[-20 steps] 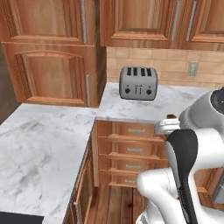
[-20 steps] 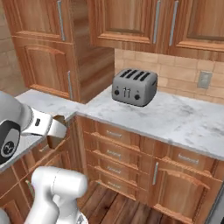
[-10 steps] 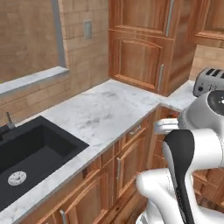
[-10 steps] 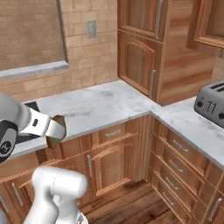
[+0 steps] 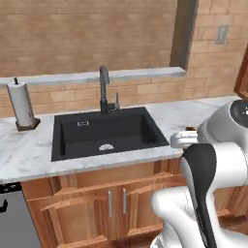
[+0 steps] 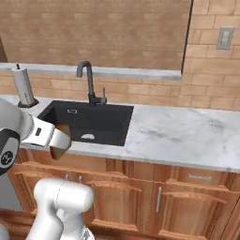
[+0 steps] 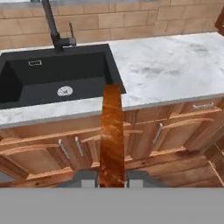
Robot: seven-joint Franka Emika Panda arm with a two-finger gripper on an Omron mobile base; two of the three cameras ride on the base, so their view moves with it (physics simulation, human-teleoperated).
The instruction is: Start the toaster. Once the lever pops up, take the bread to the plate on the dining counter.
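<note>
The bread (image 7: 112, 135) is held edge-on between the jaws, which are closed on its lower end. In the hand view it appears as a narrow brown strip rising from the bottom centre of the frame to the front edge of the sink (image 7: 57, 74). Its lower end is hidden between the finger tips (image 7: 87, 180), and its broad faces cannot be seen from this angle.

In the right base view, the gripper (image 6: 60, 140) sits at the left edge of the frame, in front of the surface (image 6: 187, 136) and higher than its top. The brown bread (image 6: 59, 150) shows above and below the white finger; its middle is covered. In the left base view, the arm's own white body at the lower right of the frame hides the hand almost entirely; a small brown patch beside it cannot be identified with certainty.

The black sink is set into the marble surface at the centre left of the frames, with a dark faucet (image 5: 104, 89) standing behind it against a brick wall. A paper towel roll (image 5: 20, 104) stands upright on the surface at the far left, well apart from the sink. To the right of the sink, the marble is bare up to the frame edge. Wooden cabinet doors (image 6: 192, 206) run below the front edge of the surface.
</note>
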